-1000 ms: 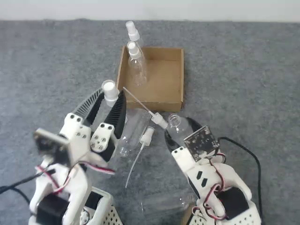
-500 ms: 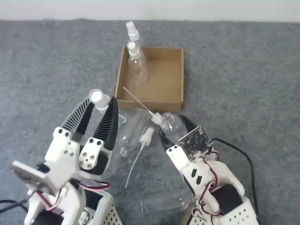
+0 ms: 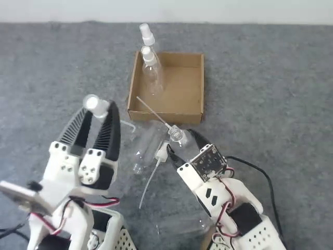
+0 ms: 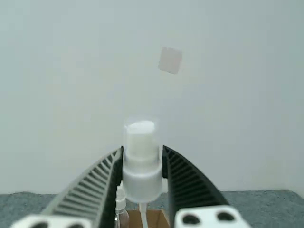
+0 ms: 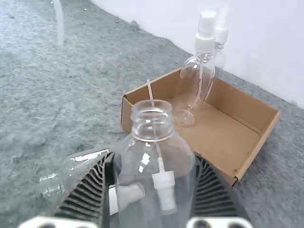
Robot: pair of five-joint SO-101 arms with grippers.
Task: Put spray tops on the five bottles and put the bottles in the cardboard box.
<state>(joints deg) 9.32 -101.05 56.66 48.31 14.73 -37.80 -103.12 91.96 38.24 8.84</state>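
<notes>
My left gripper (image 3: 97,109) is raised over the table's left side, shut on a white spray top (image 3: 92,102). The left wrist view has that spray top (image 4: 141,161) upright between the jaws. My right gripper (image 3: 181,144) is shut on a clear open bottle (image 3: 178,137), held upright just in front of the cardboard box (image 3: 165,113). Its open mouth (image 5: 151,116) faces up in the right wrist view. One capped bottle (image 3: 152,73) stands inside the box. Another capped bottle (image 3: 147,35) stands behind it.
Two loose spray tops (image 3: 163,151) with long tubes lie between the arms, beside a clear bottle (image 3: 143,148) on its side. Another clear bottle (image 3: 182,224) lies near the arm bases. Grey carpet stretches bare to the right of the box.
The left arm has drawn back and to the left with the spray top. The right arm has carried the open bottle leftward along the box's front.
</notes>
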